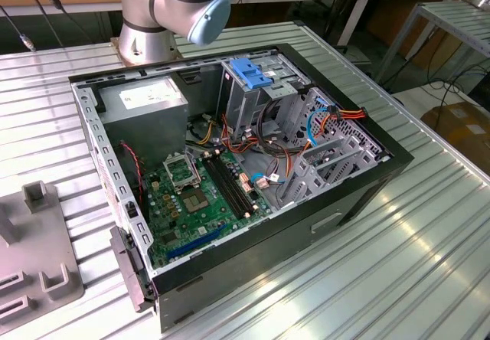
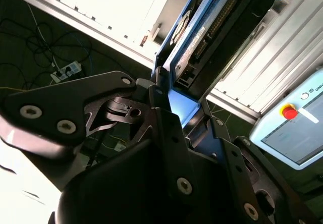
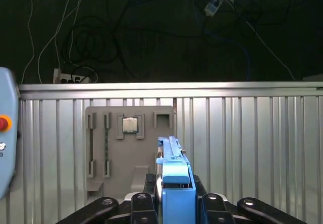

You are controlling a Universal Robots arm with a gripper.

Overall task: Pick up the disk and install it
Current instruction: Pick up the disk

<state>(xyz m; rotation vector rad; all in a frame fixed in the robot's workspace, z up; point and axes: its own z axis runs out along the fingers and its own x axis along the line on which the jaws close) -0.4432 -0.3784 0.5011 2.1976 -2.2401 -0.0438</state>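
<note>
The hand (image 3: 174, 189) is clamped on the disk (image 3: 171, 156), pressing its two broad faces so the drive stands on edge, clear of the table (image 3: 252, 148). It hangs over the grey parts holder (image 3: 116, 158) near the table's edge. That edgewise hold probably suits sliding it into the open computer case (image 1: 367, 173).
</note>
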